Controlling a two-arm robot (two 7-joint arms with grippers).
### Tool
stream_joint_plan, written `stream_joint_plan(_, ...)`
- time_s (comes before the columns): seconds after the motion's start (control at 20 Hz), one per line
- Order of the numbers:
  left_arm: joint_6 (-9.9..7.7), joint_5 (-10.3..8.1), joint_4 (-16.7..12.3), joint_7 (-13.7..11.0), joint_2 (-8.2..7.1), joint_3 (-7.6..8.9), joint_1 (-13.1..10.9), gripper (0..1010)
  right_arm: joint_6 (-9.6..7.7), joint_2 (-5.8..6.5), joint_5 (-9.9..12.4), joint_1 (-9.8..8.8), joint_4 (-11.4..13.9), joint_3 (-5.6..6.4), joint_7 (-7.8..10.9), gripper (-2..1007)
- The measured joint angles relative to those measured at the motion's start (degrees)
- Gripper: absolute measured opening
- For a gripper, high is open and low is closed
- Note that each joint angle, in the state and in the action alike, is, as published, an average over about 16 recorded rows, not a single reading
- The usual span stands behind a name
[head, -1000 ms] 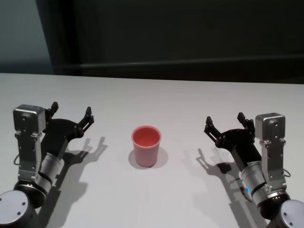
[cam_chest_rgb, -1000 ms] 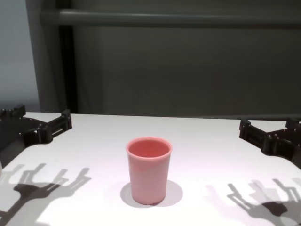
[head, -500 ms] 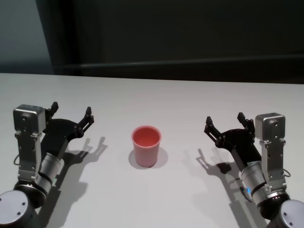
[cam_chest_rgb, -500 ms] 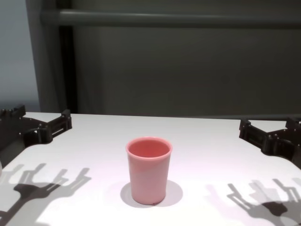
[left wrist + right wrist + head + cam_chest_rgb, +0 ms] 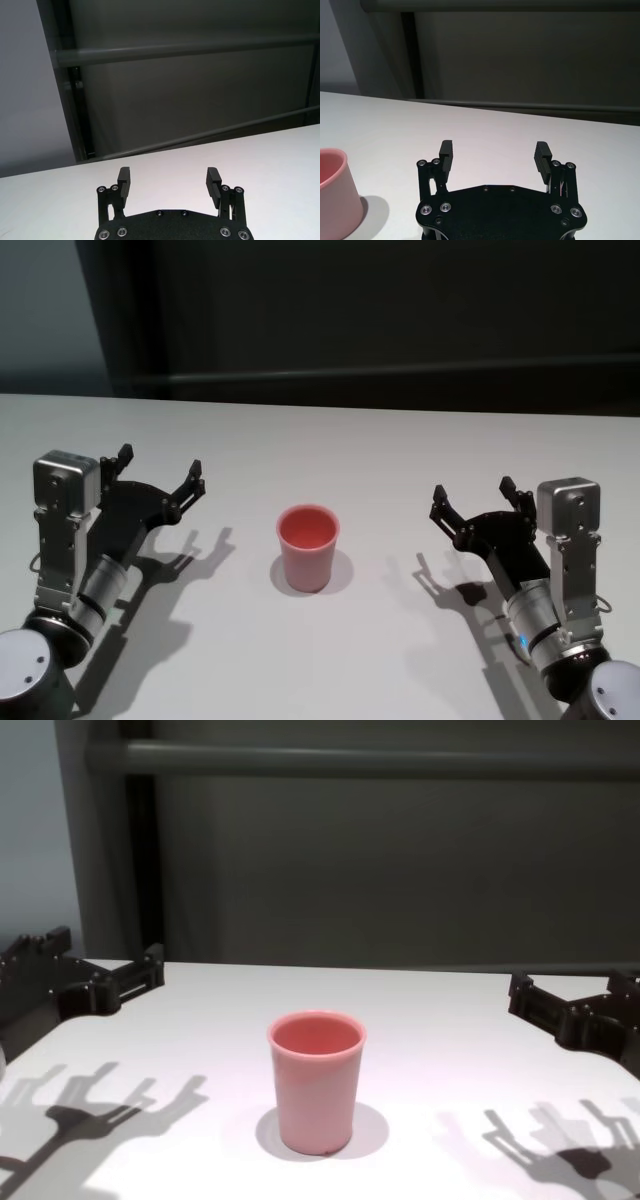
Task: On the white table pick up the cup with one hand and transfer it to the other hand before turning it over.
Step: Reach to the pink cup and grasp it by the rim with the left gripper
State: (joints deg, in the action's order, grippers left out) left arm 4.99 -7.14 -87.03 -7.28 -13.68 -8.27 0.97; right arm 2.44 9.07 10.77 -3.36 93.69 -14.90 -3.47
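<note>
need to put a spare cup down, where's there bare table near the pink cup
The white table is bare behind the cup up to its far edge, and in the strips between the cup and the open left gripper and between the cup and the open right gripper. Nowhere is crowded; only the cup stands at the centre.

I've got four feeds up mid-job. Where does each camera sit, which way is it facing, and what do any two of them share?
Head: high up, facing forward and down at the white table; shows the left gripper, the right gripper, and the cup.
Chest: low, facing forward across the table; both grippers at the edges.
Left wrist: on the left arm, facing over its open fingers toward the dark back wall.
Right wrist: likewise, the cup at the picture's edge.
Head and chest share the upright cup between both grippers.
</note>
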Motion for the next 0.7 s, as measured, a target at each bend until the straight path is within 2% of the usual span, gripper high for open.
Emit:
stream_joint_plan(0.2, 0.15, 0.47, -0.1, -3.0, -1.3, 0.01, 0.9, 1001, 0.0, 0.0, 0.0, 0.0, 0.0, 0.0, 0.0, 1002)
stream_joint_plan(0.4, 0.2, 0.83, -0.5, -6.4, -3.23, -0.23, 1.7, 1001, 0.0, 0.0, 0.0, 0.0, 0.0, 0.0, 0.0, 1002)
stream_joint_plan(0.7, 0.13, 1.01, -1.6, -12.1, -7.56, -1.11, 3.1, 1001, 0.0, 0.0, 0.0, 0.0, 0.0, 0.0, 0.0, 1002)
